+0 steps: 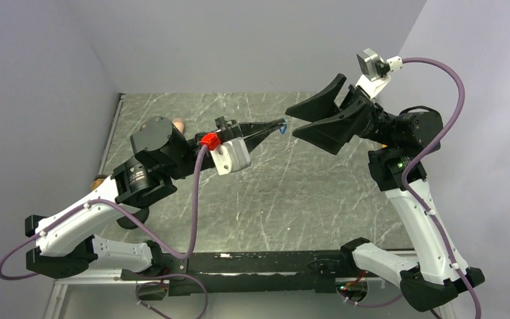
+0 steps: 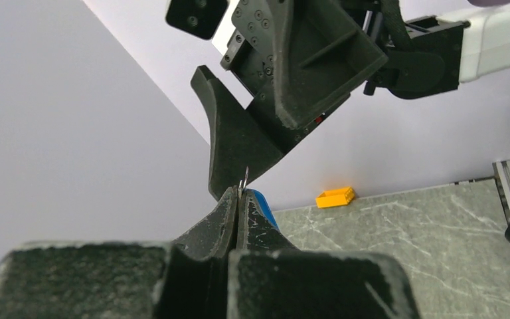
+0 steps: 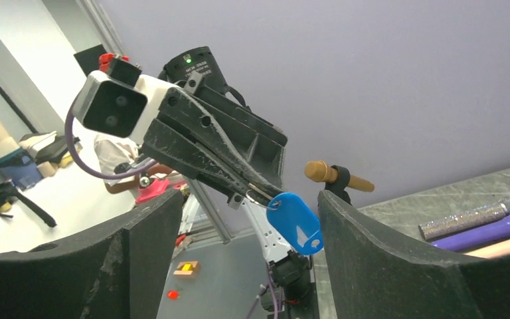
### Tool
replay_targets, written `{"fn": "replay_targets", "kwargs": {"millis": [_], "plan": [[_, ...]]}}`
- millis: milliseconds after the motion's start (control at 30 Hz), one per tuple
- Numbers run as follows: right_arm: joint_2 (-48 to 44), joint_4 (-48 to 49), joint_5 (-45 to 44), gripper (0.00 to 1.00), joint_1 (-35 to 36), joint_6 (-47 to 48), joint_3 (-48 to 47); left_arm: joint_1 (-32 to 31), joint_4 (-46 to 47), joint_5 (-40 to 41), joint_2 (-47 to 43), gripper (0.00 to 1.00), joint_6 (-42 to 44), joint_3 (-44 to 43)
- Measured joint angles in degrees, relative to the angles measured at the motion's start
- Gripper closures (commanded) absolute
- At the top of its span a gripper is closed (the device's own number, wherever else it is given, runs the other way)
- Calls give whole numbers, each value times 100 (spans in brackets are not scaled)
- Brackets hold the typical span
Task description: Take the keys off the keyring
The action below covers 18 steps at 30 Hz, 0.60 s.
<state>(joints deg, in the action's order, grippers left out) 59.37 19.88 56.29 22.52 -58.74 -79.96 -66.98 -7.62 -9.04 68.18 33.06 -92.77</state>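
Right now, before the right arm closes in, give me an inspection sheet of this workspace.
Surface: grey veined table.
Job's things: blue tag hanging from the keyring, both in the air.
Clutter: orange box, glittery silver cylinder, purple cylinder, brown cylinder.
Grippers: left gripper shut on the keyring; right gripper open, fingers flanking the tag.
Cables: purple cable on the left arm, another on the right.
Surroundings: lavender walls.

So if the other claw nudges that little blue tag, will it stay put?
Probably swings: the blue tag hangs loose from a thin ring pinched in the shut left gripper. It looks like light, smooth plastic, so likely slippery to pinch.
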Motion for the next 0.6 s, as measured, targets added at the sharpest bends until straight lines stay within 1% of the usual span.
{"fn": "replay_targets", "kwargs": {"millis": [33, 133, 200, 433, 600], "plan": [[-2, 44, 0, 32, 0, -26, 0, -2, 70, 39, -7, 100, -103, 26], [2, 234, 11, 44, 0, -140, 0, -2, 210, 122, -11, 100, -369, 52], [39, 420, 46, 49, 0, -247, -2, -2, 295, 173, -11, 100, -560, 55], [321, 820, 103, 53, 0, -538, -50, -2, 710, 439, -11, 100, -1220, 55], [511, 1023, 105, 58, 0, -671, -203, -2, 922, 461, -11, 100, -1694, 55]]}}
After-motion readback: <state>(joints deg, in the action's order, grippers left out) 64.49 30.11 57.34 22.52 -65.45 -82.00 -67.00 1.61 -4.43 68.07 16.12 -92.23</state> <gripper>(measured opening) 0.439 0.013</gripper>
